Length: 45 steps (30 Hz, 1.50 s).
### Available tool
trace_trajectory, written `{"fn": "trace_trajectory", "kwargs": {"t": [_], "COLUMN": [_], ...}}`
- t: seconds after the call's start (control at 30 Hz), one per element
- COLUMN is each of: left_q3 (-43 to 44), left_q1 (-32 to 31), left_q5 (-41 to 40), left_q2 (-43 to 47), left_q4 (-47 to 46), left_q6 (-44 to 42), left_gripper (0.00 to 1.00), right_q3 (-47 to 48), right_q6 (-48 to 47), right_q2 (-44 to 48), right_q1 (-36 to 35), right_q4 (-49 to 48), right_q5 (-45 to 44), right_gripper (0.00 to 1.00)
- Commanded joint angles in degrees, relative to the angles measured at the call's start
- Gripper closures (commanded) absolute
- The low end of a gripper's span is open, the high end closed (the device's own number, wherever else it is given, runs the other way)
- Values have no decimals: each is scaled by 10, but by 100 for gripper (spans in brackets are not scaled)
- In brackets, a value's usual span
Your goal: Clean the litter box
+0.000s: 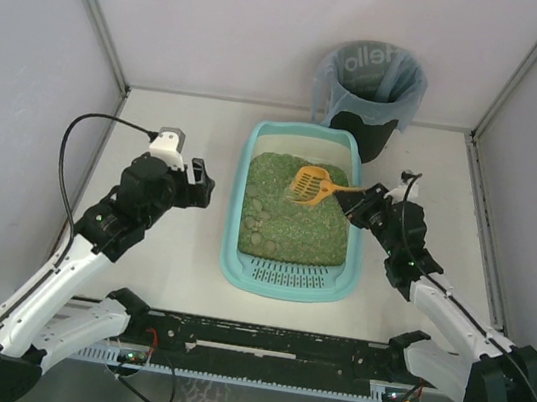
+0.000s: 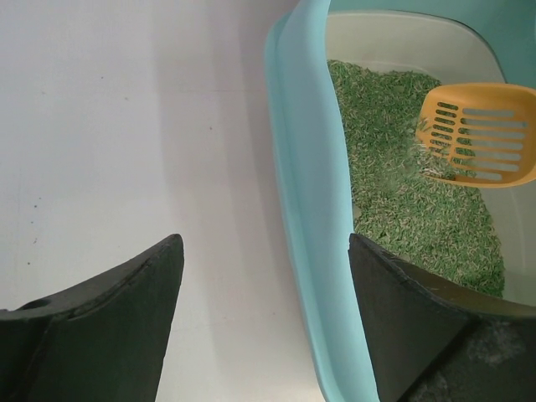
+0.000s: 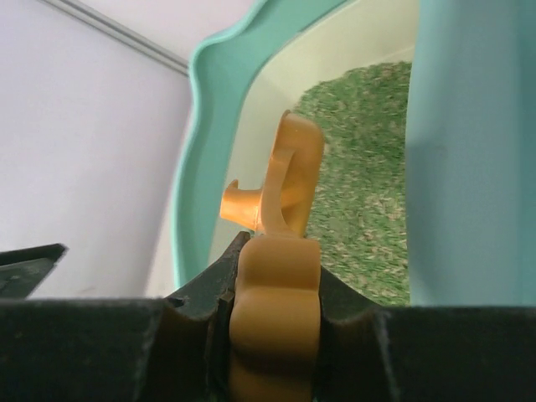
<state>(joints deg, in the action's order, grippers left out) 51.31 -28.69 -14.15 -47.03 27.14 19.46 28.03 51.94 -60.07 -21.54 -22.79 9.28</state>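
From above, the litter box [image 1: 236, 219] sits mid-table [image 1: 163, 266], its grille ledge at the near end. Green litter [image 1: 290, 227] fills it. An orange scoop [image 1: 311, 184] is held above the litter toward the far end. The right gripper [image 1: 357, 202] is clamped on the scoop's handle at the box's right rim. The left gripper [image 1: 200, 186] hangs wide open and empty just left of the box. A black bin [image 1: 369, 100] with a grey-blue liner stands behind the box; its inside is too dark to read.

The left wrist view shows spread fingers [image 2: 126, 322] straddling the box's left rim, litter and the slotted scoop beyond.

The right wrist view shows the jaws pinching the scoop's handle, its head over the litter.
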Motion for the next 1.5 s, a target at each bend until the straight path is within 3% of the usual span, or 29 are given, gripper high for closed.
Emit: {"fn": "trace_trajectory", "kwargs": {"t": [0.0,0.17,0.6,0.93,1.47], "left_q3": [-9,-9,-13,-12,-5], "left_q1": [3,3,3,3,3], "left_q5": [12,21,30,24,14], "left_q2": [-1,-8,-12,-8,-7], "left_q4": [-20,-18,-4,1,7], "left_q6": [10,9,12,7,-3], "left_gripper": [17,17,16,16,16], "right_q3": [80,145,217,214,59], "right_q6": [-104,-158,-151,-27,112], "right_q2": [15,-23,-196,-305,-239], "right_q1": [-33,-74,-99,-146,-117], "right_q4": [161,251,268,138,-110], "right_q5": [-90,-134,-86,83,75], "right_gripper": [100,100,100,100,100]}}
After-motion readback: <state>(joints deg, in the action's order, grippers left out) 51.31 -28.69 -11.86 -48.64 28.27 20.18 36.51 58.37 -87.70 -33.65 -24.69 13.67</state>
